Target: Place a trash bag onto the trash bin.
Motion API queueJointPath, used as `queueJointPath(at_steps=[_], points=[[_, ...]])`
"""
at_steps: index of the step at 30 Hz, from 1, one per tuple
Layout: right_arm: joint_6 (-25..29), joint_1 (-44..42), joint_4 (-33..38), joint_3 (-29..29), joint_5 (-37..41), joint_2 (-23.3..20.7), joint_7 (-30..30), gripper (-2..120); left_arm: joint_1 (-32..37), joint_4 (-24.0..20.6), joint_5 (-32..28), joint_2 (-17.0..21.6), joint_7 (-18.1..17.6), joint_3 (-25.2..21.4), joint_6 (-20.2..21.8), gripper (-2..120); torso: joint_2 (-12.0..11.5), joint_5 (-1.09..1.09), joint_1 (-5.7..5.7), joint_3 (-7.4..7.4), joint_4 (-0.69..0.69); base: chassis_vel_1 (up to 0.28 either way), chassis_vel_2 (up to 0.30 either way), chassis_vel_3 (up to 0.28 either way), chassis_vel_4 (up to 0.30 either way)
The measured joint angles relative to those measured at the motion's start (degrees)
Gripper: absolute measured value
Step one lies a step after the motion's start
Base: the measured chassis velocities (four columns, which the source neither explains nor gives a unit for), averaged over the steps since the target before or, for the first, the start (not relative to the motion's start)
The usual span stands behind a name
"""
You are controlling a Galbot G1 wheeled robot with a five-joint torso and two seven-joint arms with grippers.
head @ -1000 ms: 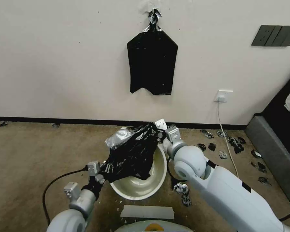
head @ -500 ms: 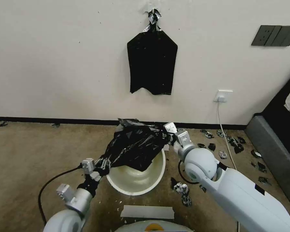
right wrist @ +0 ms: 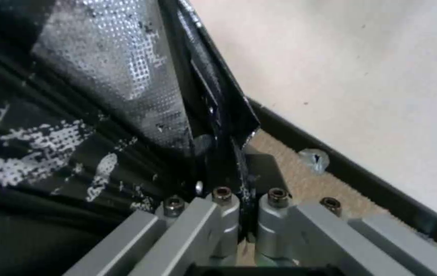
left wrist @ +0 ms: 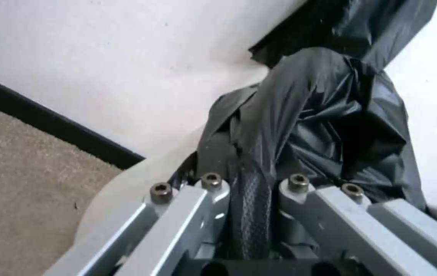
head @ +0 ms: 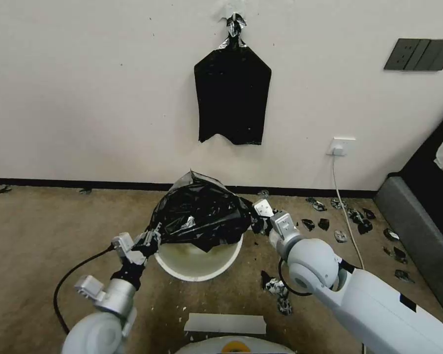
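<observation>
Stretching trash bag [head: 202,219] over trash bin [head: 198,258], pinched between left claw [head: 150,239] and right claw [head: 259,222].

Head view looks down; wrist views (very close) share the trash bag [head: 202,216].

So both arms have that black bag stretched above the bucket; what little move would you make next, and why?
Probably lower both tools together. The left tool and right tool pinch opposite edges of the trash bag, which covers the far part of the trash bin, while its near rim is bare.
</observation>
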Motion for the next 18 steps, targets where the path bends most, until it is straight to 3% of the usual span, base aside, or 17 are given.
queueJointPath(at_steps=[15, 18], points=[[2.55, -3.75, 0.94, -0.04, -3.26, -2.09, -7.92, 0, -1.83, 0.06, -4.4, -2.15, -2.13, -1.51, 0.96, 7, 0.0, 0.0, 0.0, 0.0, 0.0, 0.0, 0.0, 0.0, 0.0], [3.31, -5.36, 2.79, 0.03, -3.67, -2.41, -8.6, 0, -2.53, 0.62, -4.26, -2.45, -3.85, -1.99, 1.08, 7, 0.0, -0.01, 0.0, 0.0, 0.0, 0.0, 0.0, 0.0, 0.0]])
